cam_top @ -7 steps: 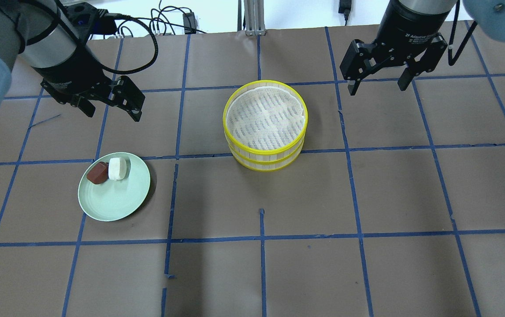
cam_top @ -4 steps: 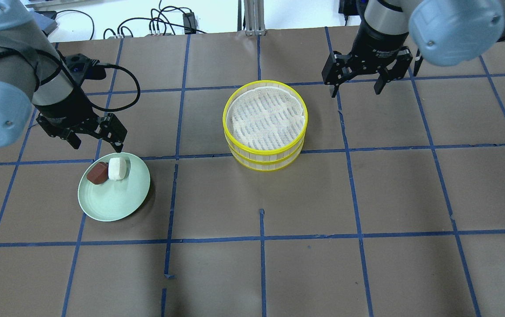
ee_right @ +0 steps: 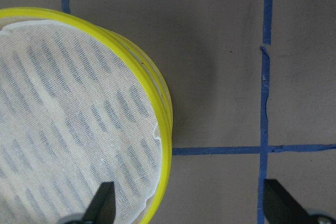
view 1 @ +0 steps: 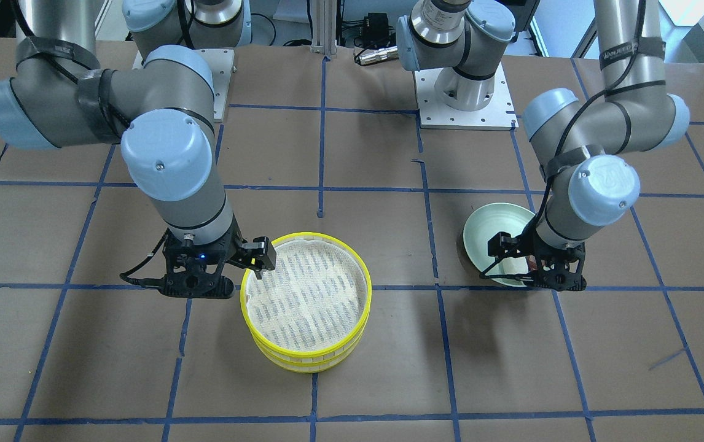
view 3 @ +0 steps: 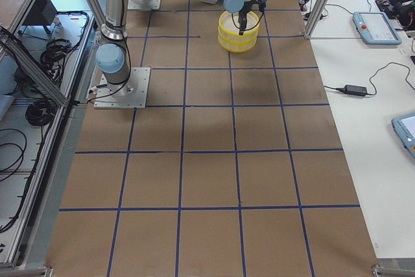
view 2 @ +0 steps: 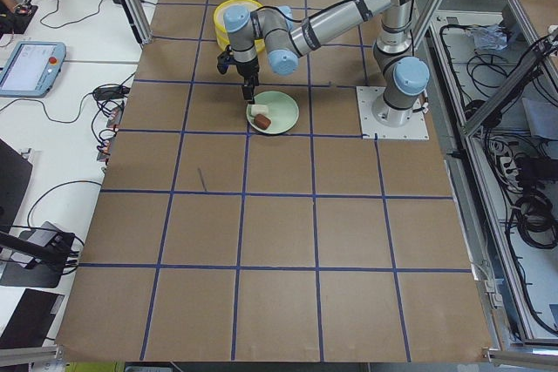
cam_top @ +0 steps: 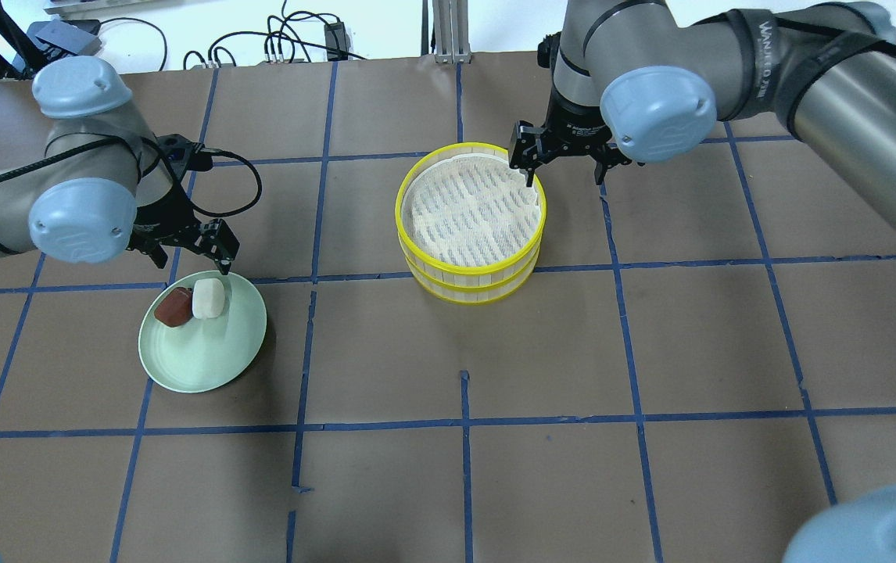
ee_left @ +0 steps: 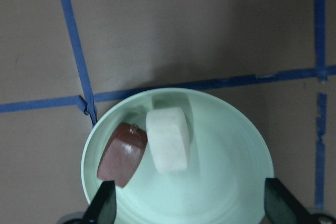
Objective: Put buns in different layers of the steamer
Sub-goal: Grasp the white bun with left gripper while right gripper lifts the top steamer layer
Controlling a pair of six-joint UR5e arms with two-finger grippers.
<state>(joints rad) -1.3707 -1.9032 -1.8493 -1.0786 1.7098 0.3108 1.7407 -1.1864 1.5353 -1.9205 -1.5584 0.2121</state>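
The white bun (cam_top: pixel 208 299) and the reddish-brown bun (cam_top: pixel 172 306) lie side by side on the far left part of a pale green plate (cam_top: pixel 213 360). My left gripper (cam_top: pixel 191 256) is open and empty over the plate's far edge, just beyond the buns. In the left wrist view the white bun (ee_left: pixel 168 140) and the brown bun (ee_left: pixel 122 154) lie ahead of its open fingertips. The steamer (cam_top: pixel 464 291) is two stacked yellow-rimmed trays, and the top liner is bare. My right gripper (cam_top: pixel 564 168) is open and straddles the steamer's right rim (ee_right: pixel 165 124).
The brown table is marked with a blue tape grid (cam_top: pixel 464 422). Cables (cam_top: pixel 292 39) lie past the table's far edge. The arm bases (view 1: pixel 465 98) stand at the robot's side of the table.
My left gripper has come down and in to the plate's far edge. My right gripper has moved left and down to the steamer's rim. Buns, plate and steamer have not moved.
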